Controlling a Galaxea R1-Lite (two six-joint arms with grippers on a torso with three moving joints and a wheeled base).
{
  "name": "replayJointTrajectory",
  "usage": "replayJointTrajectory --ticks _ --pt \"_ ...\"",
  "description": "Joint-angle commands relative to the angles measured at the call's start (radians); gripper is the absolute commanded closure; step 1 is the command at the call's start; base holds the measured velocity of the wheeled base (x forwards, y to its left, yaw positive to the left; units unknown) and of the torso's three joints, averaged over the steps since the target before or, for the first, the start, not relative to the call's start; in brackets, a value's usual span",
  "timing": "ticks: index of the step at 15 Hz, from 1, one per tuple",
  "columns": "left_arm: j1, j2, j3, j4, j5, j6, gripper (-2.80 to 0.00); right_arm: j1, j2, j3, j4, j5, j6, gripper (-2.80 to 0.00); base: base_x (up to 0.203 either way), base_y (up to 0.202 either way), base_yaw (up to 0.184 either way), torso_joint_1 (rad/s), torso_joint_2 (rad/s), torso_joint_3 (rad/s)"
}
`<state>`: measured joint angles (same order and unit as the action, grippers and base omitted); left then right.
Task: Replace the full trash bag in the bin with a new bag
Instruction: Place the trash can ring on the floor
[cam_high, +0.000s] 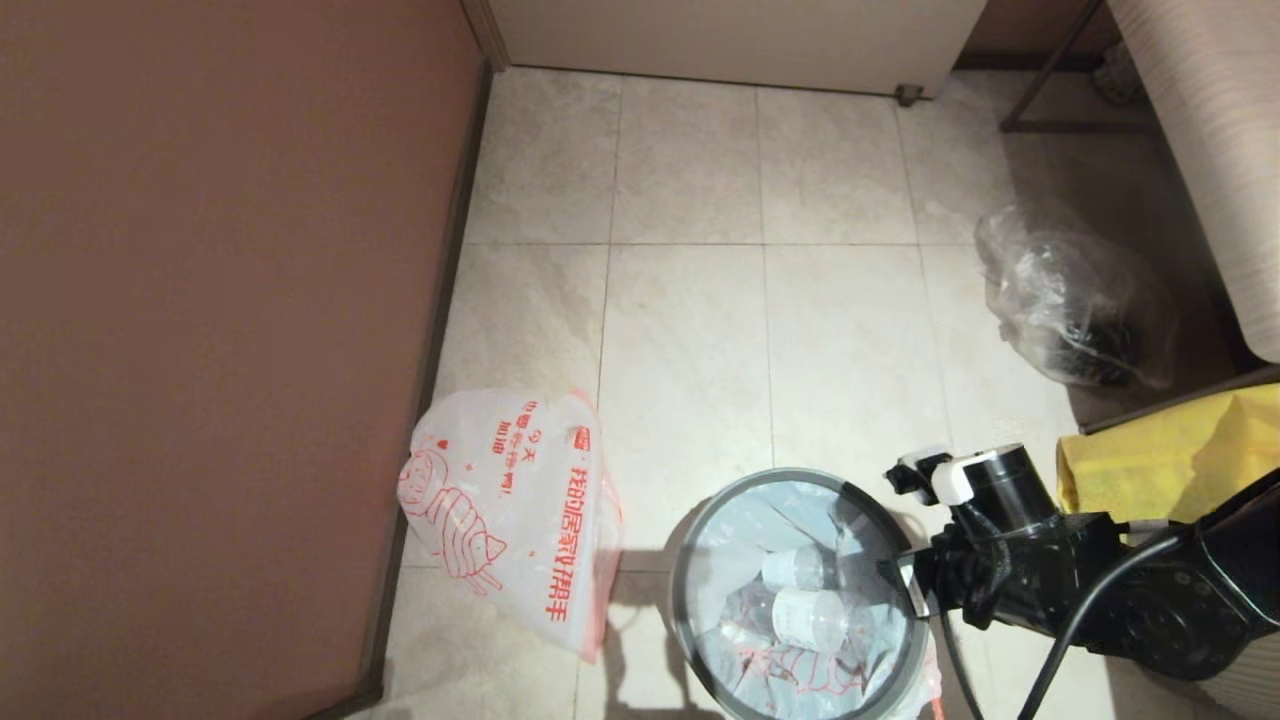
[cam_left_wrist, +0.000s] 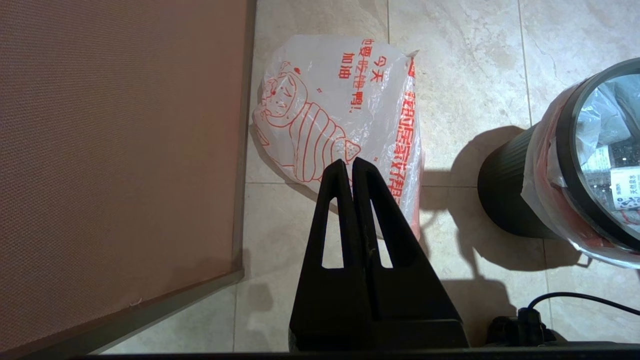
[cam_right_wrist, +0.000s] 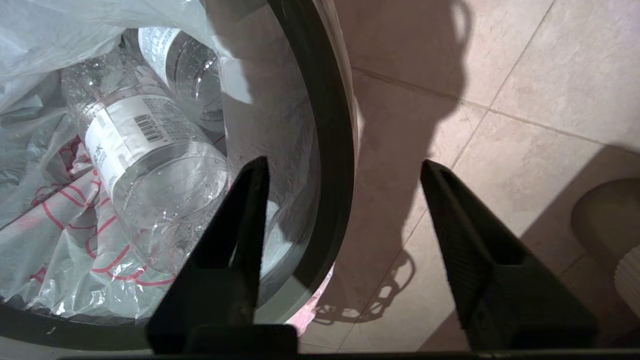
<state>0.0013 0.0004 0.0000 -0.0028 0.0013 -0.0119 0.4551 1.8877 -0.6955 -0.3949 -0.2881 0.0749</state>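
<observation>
The bin stands on the tiled floor at about 6 o'clock in the head view, lined with the full bag, whose printed plastic folds over the grey rim and hangs down the outside wall. Inside lie clear plastic bottles, one with a white barcode label. The right gripper hovers at the bin's 3 o'clock edge, fingers spread wide and gripping nothing, one finger over the bag's inside and the other over bare floor, so the rim passes between them. At the bin's 9 o'clock the new bag lies flat by the brown wall, apart from the bin. The left gripper hangs above that bag with its fingers pressed together, empty. At 2 o'clock sits a clear bag with dark contents, and at 3 o'clock a yellow bag.
</observation>
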Motion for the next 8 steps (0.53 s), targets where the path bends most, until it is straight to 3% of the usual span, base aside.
replayJointTrajectory --ticks 1,8 --pt "0.0 0.0 0.0 0.0 0.0 0.0 0.0 -0.001 0.015 -0.001 -0.002 -0.002 0.0 0.0 0.0 0.0 0.0 0.0 0.0 0.0" --pt "0.0 0.0 0.0 0.0 0.0 0.0 0.0 0.045 -0.035 0.008 0.0 -0.034 0.007 0.0 0.0 0.0 0.0 0.0 0.0 0.0"
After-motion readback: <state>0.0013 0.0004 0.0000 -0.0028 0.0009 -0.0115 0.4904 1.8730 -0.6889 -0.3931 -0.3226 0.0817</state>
